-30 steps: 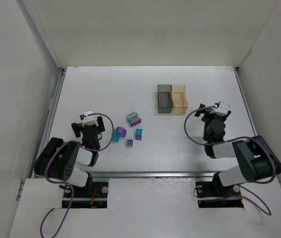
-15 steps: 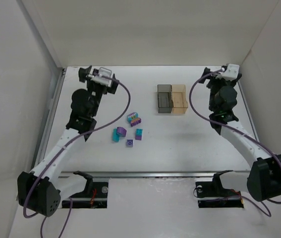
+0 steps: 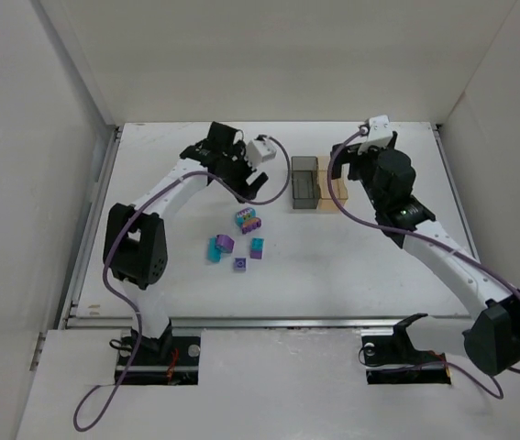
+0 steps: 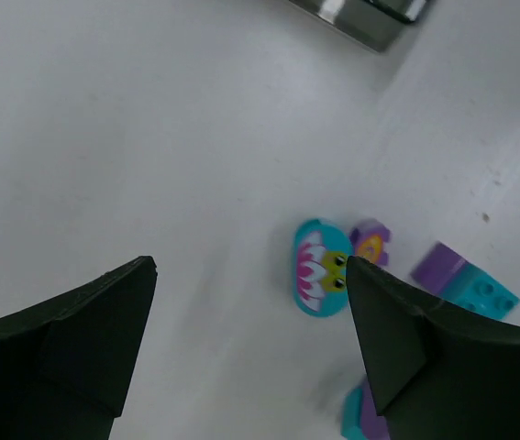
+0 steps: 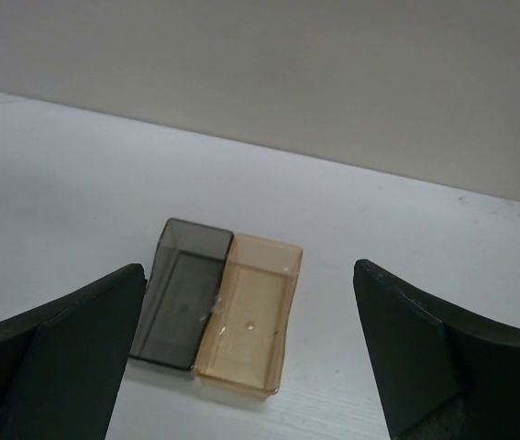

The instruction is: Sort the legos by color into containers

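Several tiny purple and teal legos lie mid-table: a printed teal-and-purple pair [image 3: 248, 218], a teal-purple piece [image 3: 218, 246], another [image 3: 257, 246] and a small purple one [image 3: 239, 264]. My left gripper [image 3: 261, 183] is open and empty, hovering just behind them. In the left wrist view [image 4: 250, 268] the flower-printed teal lego [image 4: 319, 266] lies by the right fingertip. The joined containers stand behind: smoky grey [image 3: 304, 181] and tan [image 3: 331, 191]. My right gripper [image 3: 344, 179] is open above them [image 5: 250, 367]. The grey box [image 5: 182, 293] and the tan box [image 5: 250, 316] look empty.
White walls enclose the table on the left, back and right. The back wall [image 5: 260, 64] stands close behind the containers. More legos [image 4: 466, 280] lie right of the left gripper's fingers, and a corner of the grey container [image 4: 360, 18] shows at the top of the left wrist view.
Both arms rose from folded poses near their bases and reached forward. The left gripper swung right toward the legos. The right gripper swung left over the containers. The legos have not moved.
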Robot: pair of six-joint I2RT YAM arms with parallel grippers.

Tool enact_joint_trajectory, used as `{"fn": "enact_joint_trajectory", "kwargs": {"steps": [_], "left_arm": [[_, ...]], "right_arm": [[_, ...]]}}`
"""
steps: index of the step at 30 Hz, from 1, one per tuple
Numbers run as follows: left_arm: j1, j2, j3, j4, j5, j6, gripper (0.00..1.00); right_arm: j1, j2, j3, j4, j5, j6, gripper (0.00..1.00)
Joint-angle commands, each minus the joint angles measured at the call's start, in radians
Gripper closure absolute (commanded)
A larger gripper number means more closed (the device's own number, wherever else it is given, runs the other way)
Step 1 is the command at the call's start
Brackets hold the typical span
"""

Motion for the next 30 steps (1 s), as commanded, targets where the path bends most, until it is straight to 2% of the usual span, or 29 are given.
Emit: {"fn": "enact_joint_trajectory", "kwargs": {"steps": [1,5,10,15,23,28,30], "left_arm": [[-0.086,-0.108,-0.048,-0.137,0.093,0.075,0.19],[-0.192,-0.163,-0.196,-0.115,0.07,0.182,0.14],[-0.212,-0.137,-0.292,-0.176,0.058,0.38,0.14],[-0.223,-0.086,-0.293,-0.176,0.021,0.411,0.24],[-0.243,-0.054,-0.325,-0.115,-0.043,0.425,0.24],[-0.252,-0.033,-0.325,-0.09,-0.043,0.389,0.42],[-0.252,-0.033,-0.325,-0.099,-0.034,0.389,0.44]], "right_arm": [[0.008,-0.088,-0.05,-0.057,-0.118,0.125,0.0],[0.008,-0.108,-0.098,-0.057,-0.129,0.194,0.0],[0.017,-0.117,-0.109,-0.091,-0.172,0.208,0.0],[0.026,-0.137,-0.109,-0.101,-0.172,0.217,0.0],[0.035,-0.137,-0.109,-0.111,-0.161,0.217,0.0],[0.045,-0.146,-0.109,-0.12,-0.161,0.217,0.0],[0.045,-0.146,-0.118,-0.12,-0.152,0.217,0.0]]}}
